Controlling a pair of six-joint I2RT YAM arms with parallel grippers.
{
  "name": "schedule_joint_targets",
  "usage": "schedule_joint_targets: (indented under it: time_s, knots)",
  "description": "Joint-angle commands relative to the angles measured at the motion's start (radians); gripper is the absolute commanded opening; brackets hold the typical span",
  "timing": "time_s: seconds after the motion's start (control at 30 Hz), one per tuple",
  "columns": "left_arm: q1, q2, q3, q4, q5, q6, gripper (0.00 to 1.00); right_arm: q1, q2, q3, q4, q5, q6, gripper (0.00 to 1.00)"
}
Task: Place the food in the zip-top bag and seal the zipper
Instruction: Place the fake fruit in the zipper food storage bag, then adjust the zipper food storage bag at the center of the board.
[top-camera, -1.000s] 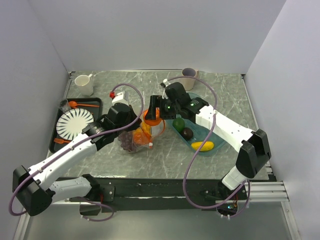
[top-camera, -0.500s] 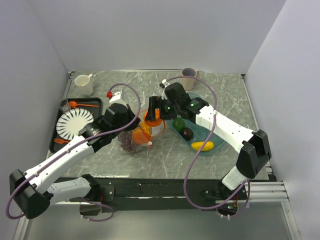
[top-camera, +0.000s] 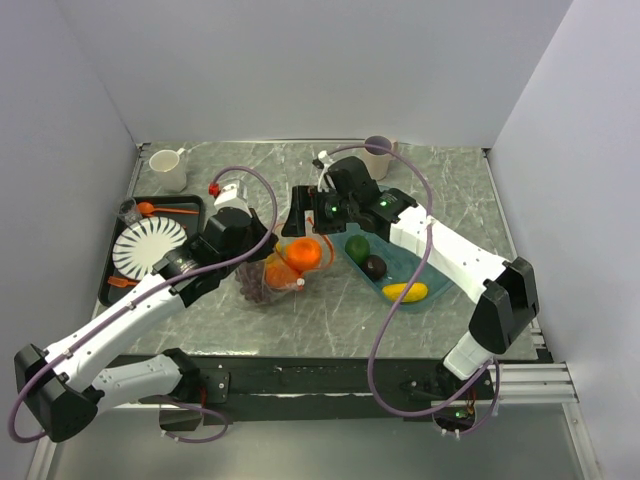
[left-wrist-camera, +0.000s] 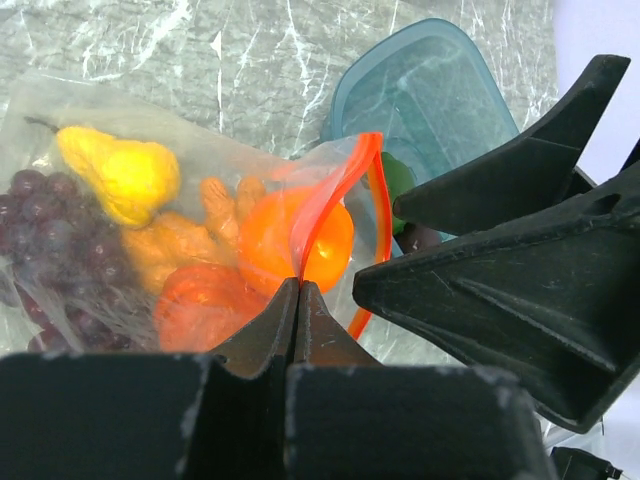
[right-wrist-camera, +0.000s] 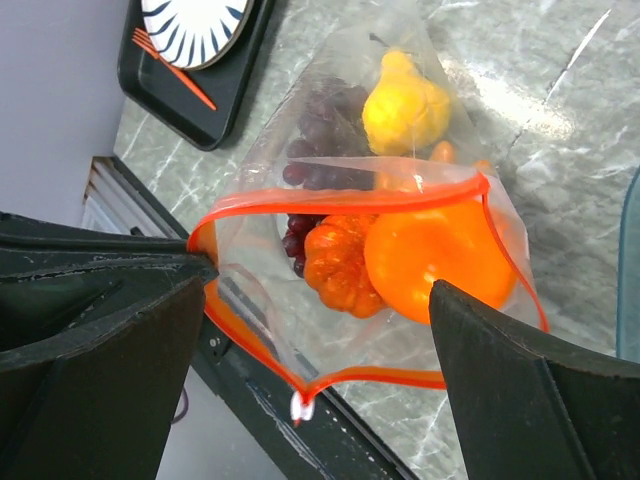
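Observation:
The clear zip-top bag (top-camera: 268, 283) lies mid-table with its mouth held open. My left gripper (top-camera: 264, 244) is shut on the bag's orange-red zipper strip (left-wrist-camera: 335, 190); the pinch shows in the left wrist view (left-wrist-camera: 300, 286). Inside the bag are an orange (right-wrist-camera: 440, 255), a small pumpkin-like piece (right-wrist-camera: 340, 265), purple grapes (right-wrist-camera: 320, 150) and a yellow fruit (right-wrist-camera: 405, 110). The slider tab (right-wrist-camera: 300, 405) hangs at the mouth's near corner. My right gripper (top-camera: 298, 215) is open and empty just above the mouth, also seen in the right wrist view (right-wrist-camera: 320, 285). Avocado (top-camera: 357, 247), plum (top-camera: 375, 266) and a yellow piece (top-camera: 405, 291) lie in the teal bowl (top-camera: 392, 200).
A black tray (top-camera: 190, 205) at the left holds a striped plate (top-camera: 148, 247), an orange spoon (top-camera: 160, 210) and a fork. A white mug (top-camera: 168, 170) stands at the back left, a grey cup (top-camera: 378, 155) at the back middle. Walls close in on three sides.
My right gripper opened and let the orange drop into the bag, then rose a little. My left gripper kept its hold on the strip.

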Motion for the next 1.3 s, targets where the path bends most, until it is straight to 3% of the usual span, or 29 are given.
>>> schedule_joint_targets:
  time_s: [0.0, 0.27, 0.4, 0.53, 0.7, 0.87, 1.0, 1.17, 1.27]
  knots:
    - [0.002, -0.025, 0.026, 0.004, -0.024, 0.001, 0.01, 0.0, -0.041, 0.009, 0.027, 0.032, 0.006, 1.0]
    - [0.004, -0.052, 0.013, 0.002, -0.068, -0.014, 0.01, -0.014, -0.151, -0.059, -0.06, 0.284, 0.023, 0.99]
    - [0.004, -0.049, 0.016, 0.002, -0.073, -0.008, 0.01, -0.022, -0.188, -0.131, -0.091, 0.371, 0.048, 0.89]
    - [0.004, -0.035, 0.018, 0.007, -0.064, -0.011, 0.01, -0.028, -0.184, -0.165, -0.119, 0.359, 0.052, 0.77]
    - [0.006, -0.028, 0.018, 0.011, -0.056, -0.008, 0.01, -0.028, -0.156, -0.216, -0.111, 0.322, 0.051, 0.69]
    - [0.004, -0.018, 0.018, 0.008, -0.039, -0.003, 0.01, -0.026, -0.12, -0.239, -0.054, 0.197, 0.032, 0.68]
    - [0.004, -0.018, 0.016, 0.01, -0.038, -0.003, 0.01, -0.026, -0.047, -0.198, -0.066, 0.181, 0.022, 0.64]
    - [0.006, -0.025, 0.018, 0.004, -0.045, -0.002, 0.01, -0.028, 0.012, -0.181, -0.062, 0.152, 0.022, 0.5]
    - [0.004, -0.029, 0.015, -0.001, -0.053, -0.002, 0.01, -0.028, 0.009, -0.185, -0.05, 0.137, 0.022, 0.31]
